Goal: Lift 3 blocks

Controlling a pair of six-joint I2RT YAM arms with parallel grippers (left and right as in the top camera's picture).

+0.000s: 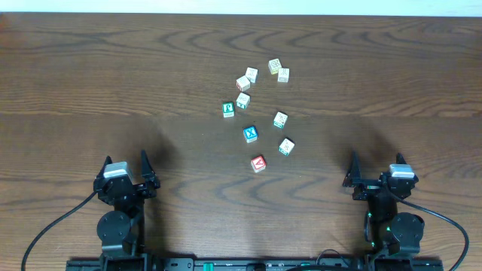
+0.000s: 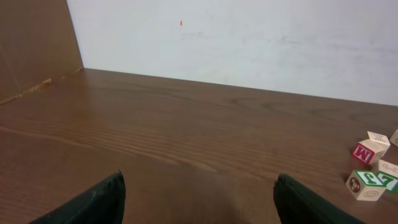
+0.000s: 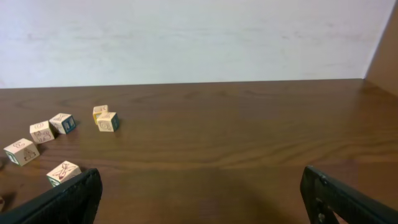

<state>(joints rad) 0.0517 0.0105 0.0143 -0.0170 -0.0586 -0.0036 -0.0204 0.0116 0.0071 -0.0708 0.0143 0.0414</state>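
Ten small wooden alphabet cubes (image 1: 242, 100) lie on one brown table (image 1: 75, 90). One red-faced cube (image 1: 258, 163) with a white A lies nearest. There is one blue cube (image 1: 251, 135) with an X and one green-faced cube (image 1: 228, 110), farthest left. Seven pale cream cubes (image 1: 280, 120) make up the rest. Two robot arms sit at the near edge: the left arm (image 1: 120, 188) and the right arm (image 1: 388, 192).

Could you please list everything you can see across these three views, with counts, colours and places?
red "A" block: one, red with a white letter, nearest the arms.
blue "X" block: one, blue, just behind the red one.
green-faced block: one, green, left side of the scatter.
near pale blocks: two, cream with teal marks, right of the blue one.
far pale blocks: five, cream, four clustered farthest back, one beside the green-faced block.
table: one, dark brown wood.
wall: one, white, behind the table.
left gripper: one, black, open, near edge.
right gripper: one, black, open, near edge.
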